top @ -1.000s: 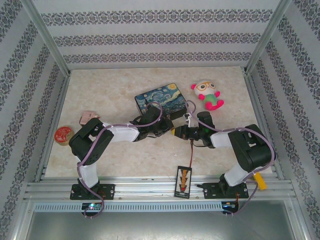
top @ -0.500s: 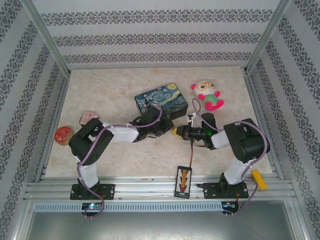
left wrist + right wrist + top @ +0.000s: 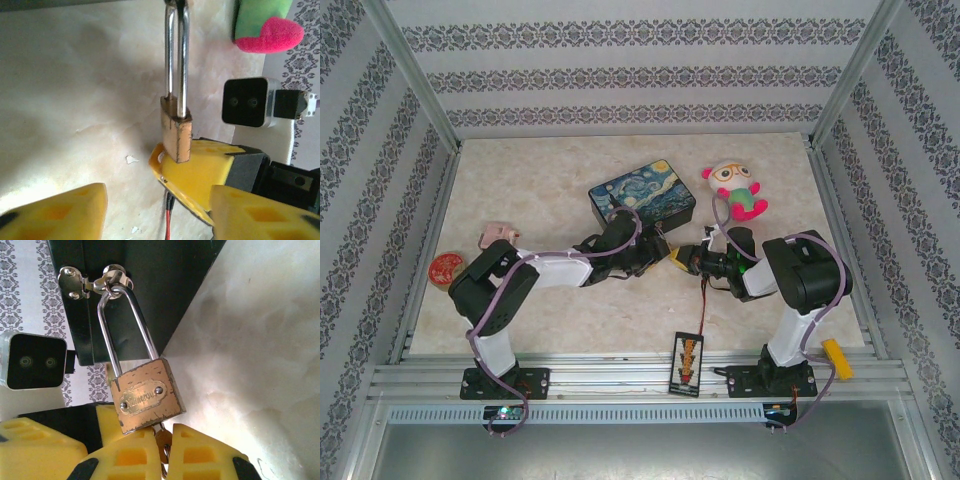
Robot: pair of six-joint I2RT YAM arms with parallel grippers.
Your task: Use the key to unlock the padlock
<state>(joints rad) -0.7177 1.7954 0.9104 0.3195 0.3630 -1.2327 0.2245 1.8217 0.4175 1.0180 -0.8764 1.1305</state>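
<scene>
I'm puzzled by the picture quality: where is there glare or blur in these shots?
Left wrist: glare whitens the table, the left tool's fingers are blurred, the padlock is fairly sharp. Right wrist: padlock crisp, table at right washed out. Top external: even light, no glare.

The box (image 3: pixel 642 196) is sitting at the far middle of the table (image 3: pixel 560 310), the plush toy (image 3: pixel 735 190) lying just to its right. The padlock (image 3: pixel 147 395) is hanging from the latch (image 3: pixel 95 282) on the box's near side. My left gripper (image 3: pixel 160 215) is reaching in from the left and my right gripper (image 3: pixel 162 432) from the right, the key (image 3: pixel 162 447) sitting at the padlock's end away from the latch. A round disc (image 3: pixel 446 267) is lying by the left edge.
</scene>
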